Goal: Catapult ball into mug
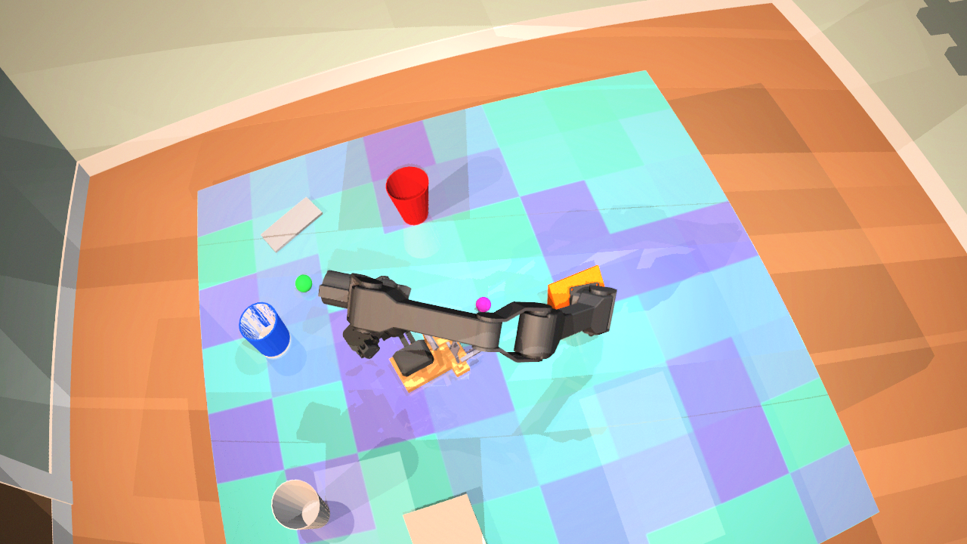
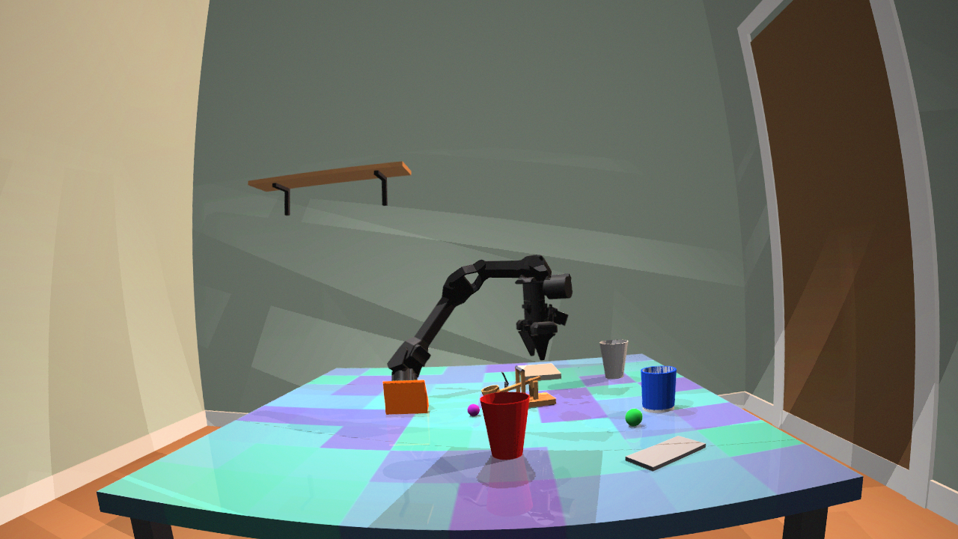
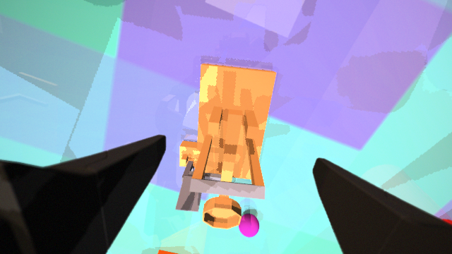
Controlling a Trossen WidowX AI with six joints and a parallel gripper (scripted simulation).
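A table (image 1: 574, 230) (image 2: 268, 462) with a patchwork of turquoise, violet and pale blue squares stands on an orange floor, between a cream wall and a grey-green one that carries a wooden shelf (image 2: 328, 175). No writing can be read on anything here.

The wrist view shows what the arm mostly covers from the top: the orange catapult (image 1: 422, 372) (image 2: 541, 400) (image 3: 233, 95), with its round cup (image 2: 492, 394) (image 3: 222, 213) beyond the pale crossbar. The magenta ball (image 1: 483, 304) (image 2: 473, 409) (image 3: 248, 225) lies near that cup, outside it. The shelf appears only in the exterior view.

The gripper (image 1: 387, 346) (image 2: 537, 356) (image 3: 239, 153) points down above the catapult, its fingers spread wide and gripping nothing.

The blue mug (image 1: 264, 330) (image 2: 658, 388) stands upright, with a green ball (image 1: 303, 282) (image 2: 633, 417) near it. A red cup (image 1: 409, 196) (image 2: 504, 425) partly blocks the exterior view of the catapult. A grey cup (image 1: 297, 505) (image 2: 613, 358), an orange block (image 1: 574, 285) (image 2: 406, 397) near the arm's base and a flat pale slab (image 1: 291, 224) (image 2: 664, 453) also sit on the table.
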